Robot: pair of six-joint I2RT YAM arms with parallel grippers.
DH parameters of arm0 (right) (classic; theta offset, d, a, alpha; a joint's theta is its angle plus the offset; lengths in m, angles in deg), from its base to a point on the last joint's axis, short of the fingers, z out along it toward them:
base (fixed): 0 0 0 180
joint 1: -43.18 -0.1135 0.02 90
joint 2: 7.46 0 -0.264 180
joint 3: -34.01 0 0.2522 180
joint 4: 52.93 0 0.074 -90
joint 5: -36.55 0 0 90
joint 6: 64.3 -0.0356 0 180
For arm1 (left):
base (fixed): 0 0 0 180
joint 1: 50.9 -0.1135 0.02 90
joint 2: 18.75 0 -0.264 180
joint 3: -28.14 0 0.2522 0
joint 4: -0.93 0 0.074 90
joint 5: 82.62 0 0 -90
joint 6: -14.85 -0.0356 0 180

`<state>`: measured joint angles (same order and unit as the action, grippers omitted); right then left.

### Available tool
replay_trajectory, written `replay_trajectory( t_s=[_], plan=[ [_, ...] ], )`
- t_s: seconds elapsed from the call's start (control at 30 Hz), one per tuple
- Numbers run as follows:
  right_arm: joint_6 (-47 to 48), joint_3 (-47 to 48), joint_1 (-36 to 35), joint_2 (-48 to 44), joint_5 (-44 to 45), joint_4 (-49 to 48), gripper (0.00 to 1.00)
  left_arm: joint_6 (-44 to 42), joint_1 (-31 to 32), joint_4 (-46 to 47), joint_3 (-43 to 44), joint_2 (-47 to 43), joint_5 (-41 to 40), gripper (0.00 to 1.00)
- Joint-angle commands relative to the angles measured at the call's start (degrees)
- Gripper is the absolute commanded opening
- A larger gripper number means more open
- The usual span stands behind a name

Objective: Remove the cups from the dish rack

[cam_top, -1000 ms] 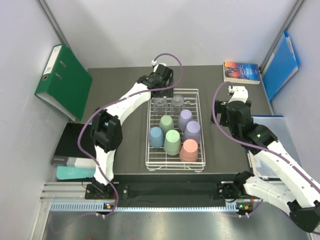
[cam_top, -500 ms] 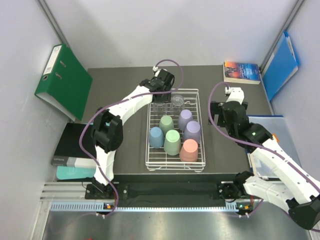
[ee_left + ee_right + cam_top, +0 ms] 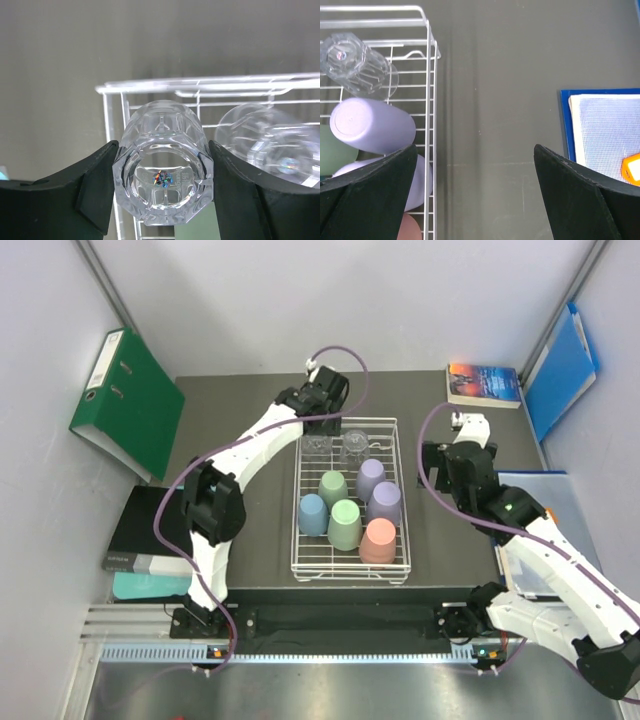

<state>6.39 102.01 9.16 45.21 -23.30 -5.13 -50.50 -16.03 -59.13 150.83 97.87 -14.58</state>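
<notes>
The left gripper (image 3: 162, 150) clamps a clear glass (image 3: 162, 180) by both sides in the far left corner of the dish rack (image 3: 318, 558). The right gripper (image 3: 475, 150) hangs wide open beside the rack. The faceted glass (slick, I'd judge) could slide from the pads on lifting. A tilted pull could also knock the second glass (image 3: 265, 140) just beside it, or snag the rack's rim.

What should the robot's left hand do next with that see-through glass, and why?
Probably lift it straight up. The left gripper looks pressed against both sides of the clear glass, which stands in a far corner of the dish rack.
</notes>
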Motion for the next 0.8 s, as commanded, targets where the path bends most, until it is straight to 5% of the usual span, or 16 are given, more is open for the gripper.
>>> replay_trajectory(
  t_s=[0.0, 0.13, 0.2, 0.37, 0.53, 0.57, 0.6, 0.67, 0.7, 0.77],
  plan=[
    [-0.9, 5.2, -0.5, -0.9, 3.6, -2.0, 1.0, -2.2, -0.2, -1.2, 11.0, -8.2, -1.9, 0.0],
    [-2.4, 7.7, -0.3, -1.6, 0.5, -4.7, 0.99, 1.9, -0.8, 1.5, 9.6, -13.9, 2.7, 0.0],
    [-3.5, 8.7, -0.3, -1.2, -5.3, -5.5, 1.0, 6.0, -1.8, 5.8, 2.2, -17.4, 10.6, 0.0],
    [-6.4, 9.5, 0.3, -0.6, -13.5, -10.9, 1.0, 15.9, -3.2, 29.9, -19.2, -29.6, 30.8, 0.0],
    [-10.9, 8.7, 3.9, -0.7, -25.8, -17.4, 0.96, 27.8, -6.9, 53.3, -31.0, -33.3, 50.0, 0.0],
    [-12.1, 8.4, 4.8, -0.7, -28.5, -20.3, 0.91, 33.3, -7.4, 61.3, -34.9, -33.5, 51.6, 0.0],
    [-15.1, 7.2, 7.3, -0.9, -31.5, -22.4, 0.71, 36.1, -8.1, 66.7, -36.8, -33.6, 55.1, 0.0],
    [-20.4, 5.5, 9.8, -1.4, -40.4, -29.5, 0.56, 43.6, -8.2, 75.6, -41.5, -32.9, 58.1, 0.0],
    [-21.8, 4.0, 11.7, -1.6, -42.9, -31.4, 0.5, 45.7, -8.3, 82.9, -42.6, -31.9, 60.3, 0.0],
    [-22.9, 4.2, 12.0, -1.7, -44.7, -32.4, 0.54, 49.3, -8.4, 86.3, -44.8, -31.4, 60.5, 0.0]
  ],
)
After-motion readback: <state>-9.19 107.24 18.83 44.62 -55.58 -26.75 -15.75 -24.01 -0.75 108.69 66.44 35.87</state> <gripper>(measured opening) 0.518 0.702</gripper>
